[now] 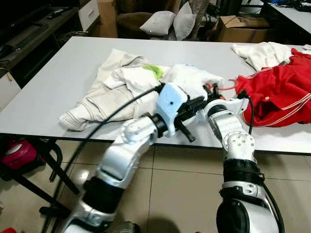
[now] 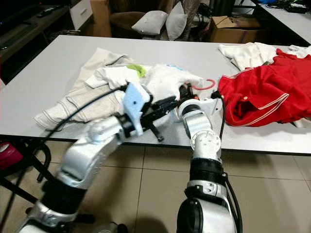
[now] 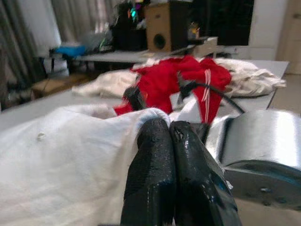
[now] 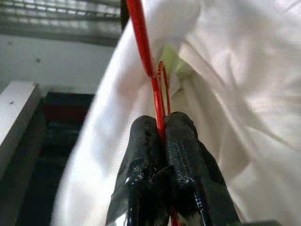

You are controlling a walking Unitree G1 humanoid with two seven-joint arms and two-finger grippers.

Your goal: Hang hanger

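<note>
Right wrist view is giving it away: the right hand [image 4: 162, 129] is pinching the thin red hanger [image 4: 141, 40] between its two black fingers, and the hanger is running up past the fingertips into the folds of the white garment [image 4: 235, 94]. From the head camera, that hand is over the middle of the tabletop [image 1: 58, 82], with the hanger's red hook [image 2: 204, 85] poking out just beyond it, toward the red jacket [image 1: 279, 90]. The left hand [image 3: 165, 129] is right beside the right one, fingers pressed together on what looks like a fold of the same white cloth, though I can't tell for sure there's fabric between the tips.

My guess is it's partway through getting the garment settled on the hanger, so the actual hanging isn't done yet. Next move probably calls for lifting hanger and garment clear of the clothes pile [image 1: 104, 99] beside the left hand without the cloth sliding off, then finding somewhere to hook it.
</note>
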